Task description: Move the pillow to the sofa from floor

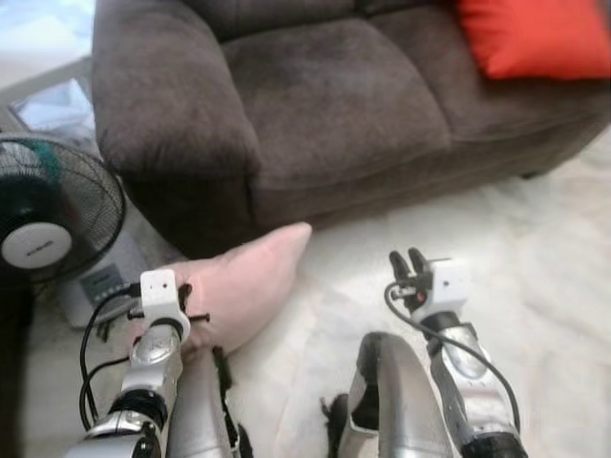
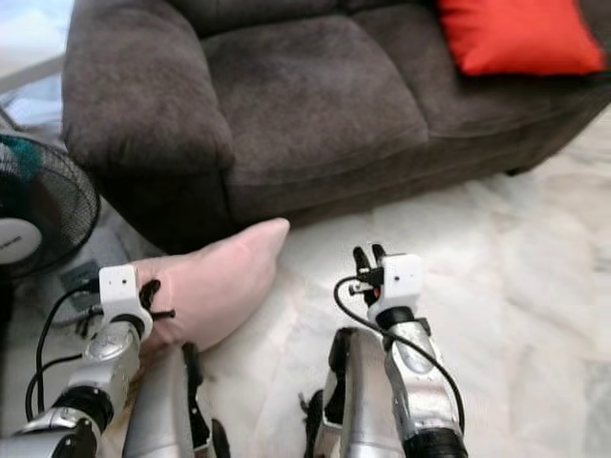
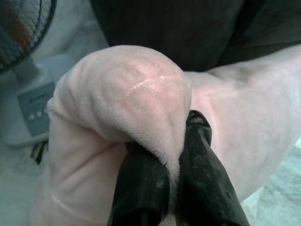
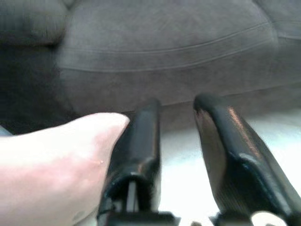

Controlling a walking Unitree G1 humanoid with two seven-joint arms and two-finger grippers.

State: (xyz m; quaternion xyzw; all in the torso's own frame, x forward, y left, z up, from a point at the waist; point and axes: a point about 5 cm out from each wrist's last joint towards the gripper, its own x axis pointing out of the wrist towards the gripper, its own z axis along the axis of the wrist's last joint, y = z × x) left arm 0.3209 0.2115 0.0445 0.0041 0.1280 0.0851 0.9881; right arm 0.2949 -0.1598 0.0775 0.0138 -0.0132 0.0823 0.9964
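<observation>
The pale pink plush pillow (image 1: 243,281) lies on the white marble-patterned floor (image 1: 535,258) ahead of me at eleven o'clock, one corner toward the dark brown fabric sofa (image 1: 315,105) at twelve. On its seat, at one o'clock, rests a red square cushion (image 1: 535,36). A black-caged standing fan (image 1: 52,215) stands at ten o'clock, beside the sofa's arm. My left gripper (image 3: 171,165) is at the pillow's near end; my right gripper (image 1: 409,265) sits at the pillow's three o'clock.

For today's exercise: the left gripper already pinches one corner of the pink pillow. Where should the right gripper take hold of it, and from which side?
Probably the free pointed corner of the pink pillow near the sofa. The open right gripper is beside it, so it could come in from the robot's right. The left gripper pinches the opposite corner, so the soft pillow would hang less.
</observation>
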